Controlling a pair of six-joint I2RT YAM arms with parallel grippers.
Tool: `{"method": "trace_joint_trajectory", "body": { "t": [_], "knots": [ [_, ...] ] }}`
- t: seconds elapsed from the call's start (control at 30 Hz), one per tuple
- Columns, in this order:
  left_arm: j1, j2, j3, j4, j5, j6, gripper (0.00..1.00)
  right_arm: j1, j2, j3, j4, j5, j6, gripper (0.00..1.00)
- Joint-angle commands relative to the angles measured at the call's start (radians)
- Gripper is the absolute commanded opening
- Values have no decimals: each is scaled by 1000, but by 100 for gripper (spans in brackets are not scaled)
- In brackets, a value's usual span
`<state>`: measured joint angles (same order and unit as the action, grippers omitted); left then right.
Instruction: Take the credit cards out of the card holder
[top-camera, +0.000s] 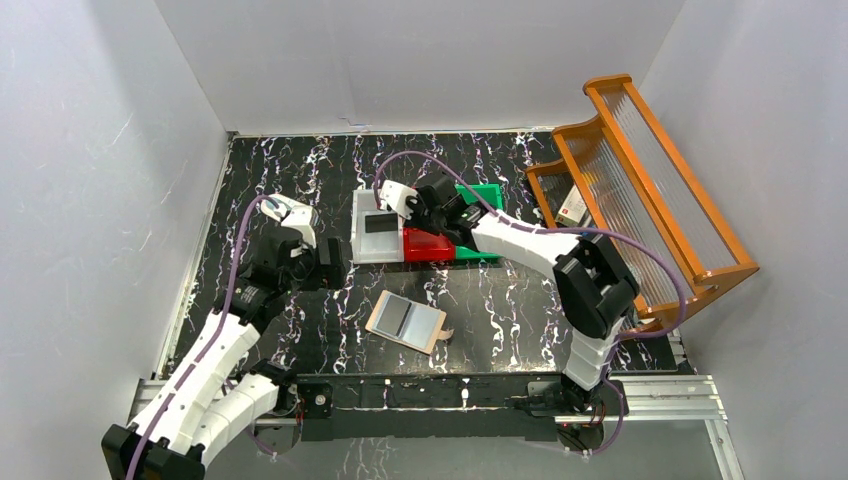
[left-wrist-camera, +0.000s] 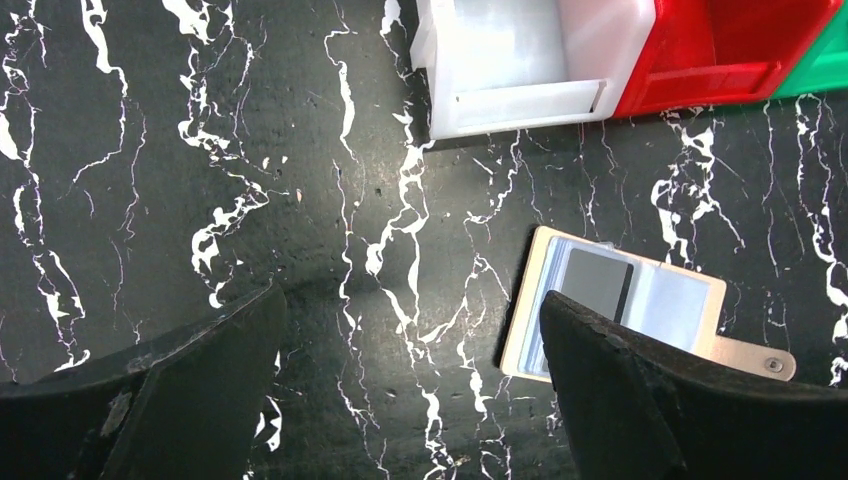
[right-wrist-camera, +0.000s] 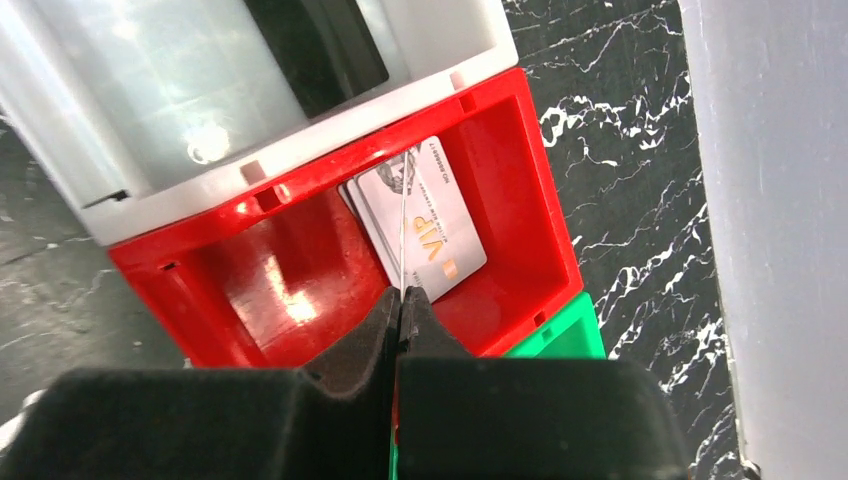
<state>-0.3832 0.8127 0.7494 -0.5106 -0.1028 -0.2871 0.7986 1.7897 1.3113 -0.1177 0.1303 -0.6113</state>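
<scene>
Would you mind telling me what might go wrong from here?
The right claw pinches a thin card only by its edge over the red bin; it may slip or tilt out. The card holder lies loose with a grey card inside, the left claw open nearby; pulling may drag it.

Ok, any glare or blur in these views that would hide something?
Right wrist: glare spots on the white bin and red bin floors; the right gripper is blurred up close, its card only a thin edge-on line. Left wrist: left gripper dark and soft, card holder sharp. Top external: even light, sheen on the rack.
</scene>
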Motion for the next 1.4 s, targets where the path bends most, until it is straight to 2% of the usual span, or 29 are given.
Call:
{"method": "trace_joint_trajectory", "body": {
  "t": [0.0, 0.23, 0.37, 0.83, 1.2, 1.37],
  "knots": [
    [1, -69, -22, 24, 10, 42, 98, -24, 43, 74, 24, 41, -116, 0],
    [1, -69, -24, 26, -29, 36, 98, -48, 112, 100, 40, 18, -242, 0],
    [1, -63, -27, 32, -42, 31, 98, -70, 132, 91, 116, 8, -291, 0],
    [1, -61, -52, 74, -87, 31, 98, -81, 251, 187, 50, -9, -399, 2],
    [1, -55, -55, 78, -90, 31, 98, -83, 238, 184, -7, -55, -377, 14],
    [1, -55, -53, 78, -92, 28, 98, -83, 230, 197, -54, -99, -340, 31]
  ]
}}
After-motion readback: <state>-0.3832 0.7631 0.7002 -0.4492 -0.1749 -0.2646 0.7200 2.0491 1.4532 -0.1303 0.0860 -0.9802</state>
